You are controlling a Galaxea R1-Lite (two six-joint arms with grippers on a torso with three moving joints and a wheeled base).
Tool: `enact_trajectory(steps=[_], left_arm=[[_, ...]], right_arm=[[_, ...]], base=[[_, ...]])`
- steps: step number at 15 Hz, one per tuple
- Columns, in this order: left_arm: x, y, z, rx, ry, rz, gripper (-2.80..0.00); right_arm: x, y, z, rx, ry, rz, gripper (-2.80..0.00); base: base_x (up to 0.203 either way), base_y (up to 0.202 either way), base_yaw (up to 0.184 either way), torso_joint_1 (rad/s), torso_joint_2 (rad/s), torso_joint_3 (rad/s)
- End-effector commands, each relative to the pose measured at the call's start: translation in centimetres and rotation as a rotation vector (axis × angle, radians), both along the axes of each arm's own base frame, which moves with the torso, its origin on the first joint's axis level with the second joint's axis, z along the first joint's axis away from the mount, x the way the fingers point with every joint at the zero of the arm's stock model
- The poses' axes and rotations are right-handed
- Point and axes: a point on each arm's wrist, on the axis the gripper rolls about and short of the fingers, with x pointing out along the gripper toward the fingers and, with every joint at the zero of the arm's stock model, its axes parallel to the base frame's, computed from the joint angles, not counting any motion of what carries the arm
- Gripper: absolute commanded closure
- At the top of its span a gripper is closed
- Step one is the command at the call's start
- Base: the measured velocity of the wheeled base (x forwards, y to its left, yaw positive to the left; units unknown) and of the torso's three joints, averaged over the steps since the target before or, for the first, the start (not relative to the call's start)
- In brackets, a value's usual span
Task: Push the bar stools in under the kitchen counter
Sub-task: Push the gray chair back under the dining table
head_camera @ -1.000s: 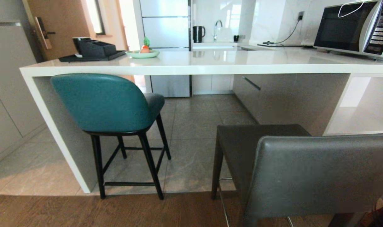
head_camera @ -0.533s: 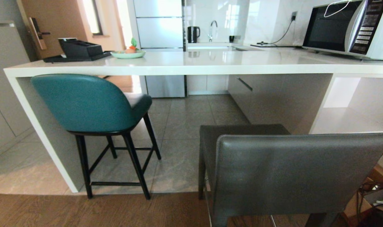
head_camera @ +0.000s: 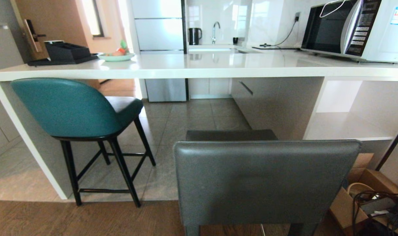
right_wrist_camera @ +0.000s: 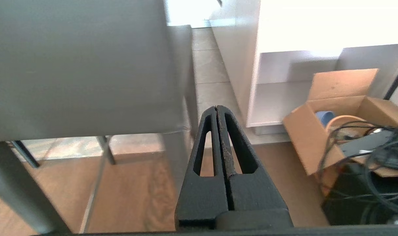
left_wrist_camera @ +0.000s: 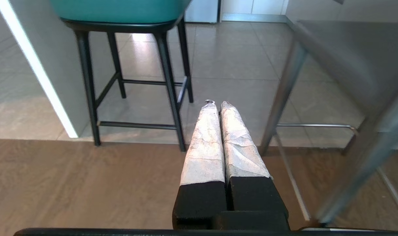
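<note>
— Where do we stand with the stools?

— The teal stool [head_camera: 67, 108] sits at our left with its seat tucked beneath the kitchen counter [head_camera: 199, 70], its rounded back just outside the thick white edge, close to the white slab side leg [head_camera: 28, 144]. We judge that one done, or nearly so. The grey stool [head_camera: 267, 180] is the job in hand: it stands in front of us, somewhat to the right, well out from the counter, its back legs over the wood floor and its seat short of the counter edge.

— And our arms?

— Neither shows from the head. The left gripper [left_wrist_camera: 215, 104] hangs low over the floor between the two stools, its wrapped fingers [left_wrist_camera: 205, 144] pressed together and holding nothing. The right gripper [right_wrist_camera: 216, 107] is beside the grey stool's back, just off its right edge, its black fingers likewise closed on nothing (closed fingers suit a push well enough).

— So what does the next move call for?

— We think we still have to line up squarely behind the grey backrest. Next we need contact on that back, spread evenly, then a straight drive forward so the seat slides under the slab.

— Any hazard?

— The cardboard box [right_wrist_camera: 336, 111] and tangled cables [head_camera: 382, 206] at our right lie near our path; we would keep clear of them.
</note>
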Motion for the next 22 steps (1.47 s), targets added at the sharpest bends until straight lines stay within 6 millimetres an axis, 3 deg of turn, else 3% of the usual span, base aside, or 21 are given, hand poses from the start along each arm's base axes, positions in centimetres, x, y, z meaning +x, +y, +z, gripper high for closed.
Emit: enact_trajectory(steps=[1, 9, 17, 18, 20, 22], left_arm=[[0.0, 0.0, 0.0, 0.000, 0.002, 0.001, 0.00], [0.0, 0.0, 0.0, 0.000, 0.001, 0.001, 0.00], [0.0, 0.0, 0.1, 0.037, -0.014, -0.003, 0.00], [-0.1, 0.0, 0.6, 0.041, -0.031, -0.006, 0.00], [-0.6, -0.1, 3.7, 0.005, -0.071, -0.046, 0.00], [0.6, -0.3, 6.4, -0.029, 0.008, -0.126, 0.00]], right_arm=[[0.0, 0.0, -0.1, 0.000, 0.004, 0.001, 0.00], [0.0, 0.0, -0.1, 0.001, 0.003, 0.001, 0.00], [0.0, 0.0, -0.1, 0.000, 0.003, 0.001, 0.00], [0.0, 0.0, -0.1, 0.001, 0.003, 0.001, 0.00], [0.0, 0.0, -0.1, -0.016, 0.004, 0.008, 0.00], [0.2, 0.1, 0.6, -0.049, 0.028, 0.041, 0.00]], base=[[0.000, -0.195, 0.005, 0.002, 0.00, 0.002], [0.000, -0.181, 0.003, 0.001, 0.00, 0.002], [0.000, 0.000, 0.000, 0.000, 0.00, 0.000], [0.000, 0.000, 0.000, 0.000, 0.00, 0.000], [0.000, 0.000, 0.000, 0.000, 0.00, 0.000], [0.000, 0.000, 0.000, 0.000, 0.00, 0.000]])
